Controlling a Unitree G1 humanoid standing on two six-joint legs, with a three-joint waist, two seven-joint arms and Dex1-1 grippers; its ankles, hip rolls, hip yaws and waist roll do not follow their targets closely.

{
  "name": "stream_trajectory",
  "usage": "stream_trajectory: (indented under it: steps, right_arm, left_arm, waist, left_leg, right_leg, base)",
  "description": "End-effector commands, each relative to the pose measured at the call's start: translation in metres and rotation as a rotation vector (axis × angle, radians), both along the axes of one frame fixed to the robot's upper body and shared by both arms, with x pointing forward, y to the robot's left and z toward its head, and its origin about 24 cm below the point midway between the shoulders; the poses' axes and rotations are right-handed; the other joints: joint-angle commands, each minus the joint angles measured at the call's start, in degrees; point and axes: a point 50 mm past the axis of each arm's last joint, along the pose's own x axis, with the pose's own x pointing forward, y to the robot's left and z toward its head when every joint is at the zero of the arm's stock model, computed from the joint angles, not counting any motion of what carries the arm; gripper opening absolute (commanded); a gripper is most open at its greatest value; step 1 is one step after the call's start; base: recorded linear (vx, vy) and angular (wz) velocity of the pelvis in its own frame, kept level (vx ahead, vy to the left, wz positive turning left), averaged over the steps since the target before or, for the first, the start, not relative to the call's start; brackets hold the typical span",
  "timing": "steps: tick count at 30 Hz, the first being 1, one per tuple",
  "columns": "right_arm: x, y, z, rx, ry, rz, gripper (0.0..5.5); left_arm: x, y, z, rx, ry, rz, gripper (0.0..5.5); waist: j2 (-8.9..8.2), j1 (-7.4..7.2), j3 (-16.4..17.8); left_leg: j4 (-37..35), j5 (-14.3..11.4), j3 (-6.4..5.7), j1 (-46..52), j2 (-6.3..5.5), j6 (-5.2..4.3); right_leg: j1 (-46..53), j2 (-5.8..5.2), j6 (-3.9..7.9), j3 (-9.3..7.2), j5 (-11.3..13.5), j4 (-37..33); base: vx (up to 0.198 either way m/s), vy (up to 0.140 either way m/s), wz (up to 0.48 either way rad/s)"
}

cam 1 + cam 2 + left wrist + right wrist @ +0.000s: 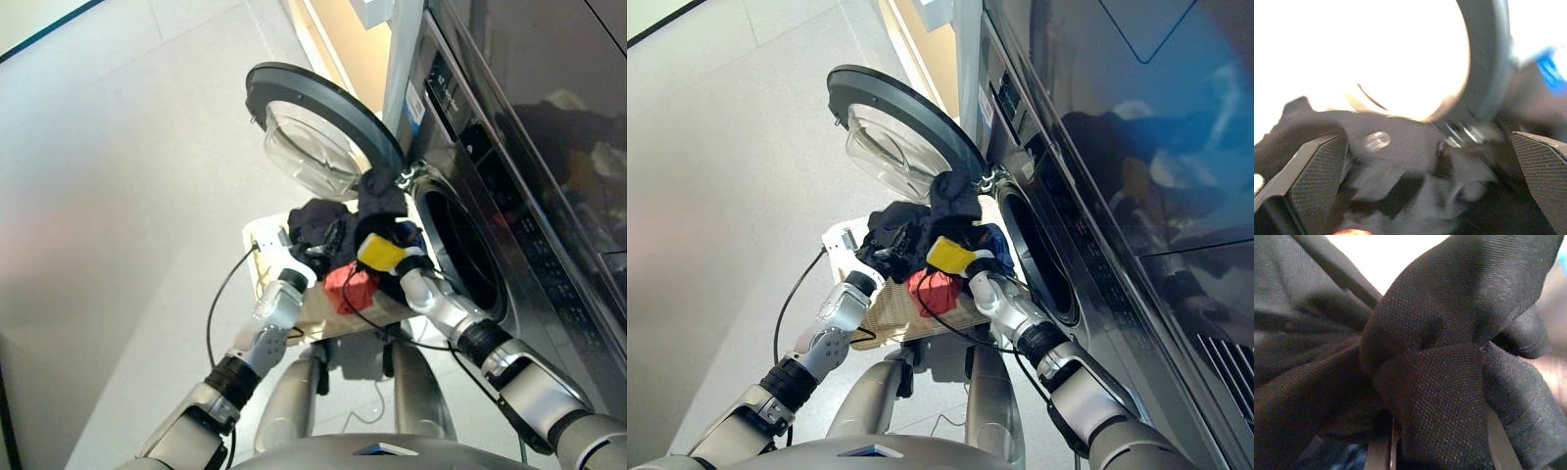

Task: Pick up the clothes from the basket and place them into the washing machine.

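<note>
Right tool (392, 235) is gripping black garment (380, 196) beside washing machine (509, 245); left tool (1415, 161) is gaping. Trailing cloth risks snagging on door (323, 127).

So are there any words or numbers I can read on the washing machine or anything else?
None can be read.
White label on the washing machine front, near the control panel: print too small to read.
Control panel: marks too small and blurred.
Black garment, coral-red garment, basket: no writing visible.
</note>
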Motion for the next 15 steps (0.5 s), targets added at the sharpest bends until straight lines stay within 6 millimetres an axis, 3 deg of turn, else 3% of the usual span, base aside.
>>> stream_trajectory:
  steps: [1,6,7,10,15]
  right_arm:
    - [0.007,0.014,0.018,0.230,-0.076,-0.037,0.00]
    - [0.011,-0.009,0.022,0.422,-0.090,-0.181,0.00]
    - [0.012,-0.013,0.025,0.483,-0.100,-0.217,0.00]
    - [0.017,-0.025,0.035,0.696,-0.154,-0.335,0.00]
    - [0.033,-0.054,0.067,0.996,-0.319,-0.498,0.00]
  left_arm:
    - [0.001,0.017,0.019,0.039,-0.115,0.139,5.50]
    - [0.001,0.036,0.001,0.139,-0.031,0.241,5.50]
    - [0.001,0.037,-0.004,0.141,-0.009,0.258,5.50]
    - [0.001,0.041,-0.015,0.159,0.049,0.302,5.50]
    - [0.003,0.044,-0.023,0.231,0.092,0.329,5.50]
  waist:
    - [-0.95,0.25,-0.37]
    - [0.25,0.50,1.22]
    - [0.70,0.76,1.37]
    - [1.30,1.08,2.33]
    - [3.09,1.53,3.54]
  left_leg:
    - [2.18,1.40,-0.36,-4.30,-2.56,1.70]
    - [3.76,1.55,0.03,-7.51,-2.93,1.83]
    - [4.74,-0.29,-0.16,-7.73,-2.74,1.69]
    - [7.74,-1.16,0.07,-11.24,-2.67,2.15]
    - [11.62,-2.26,0.45,-16.85,-2.43,2.27]
  right_leg:
    - [3.55,0.59,2.19,-0.72,1.21,-4.89]
    - [-0.19,0.28,1.99,-0.43,1.05,-2.75]
    - [-0.49,0.53,2.21,-0.19,-0.53,-1.75]
    - [-3.88,0.55,1.90,0.15,-1.06,0.69]
    - [-9.95,0.30,1.44,0.65,-1.82,4.46]
  base:
    - [0.000,0.000,0.000]
    - [-0.023,0.015,0.006]
    - [0.000,0.000,0.000]
    - [-0.036,0.009,0.015]
    - [0.000,0.000,0.000]
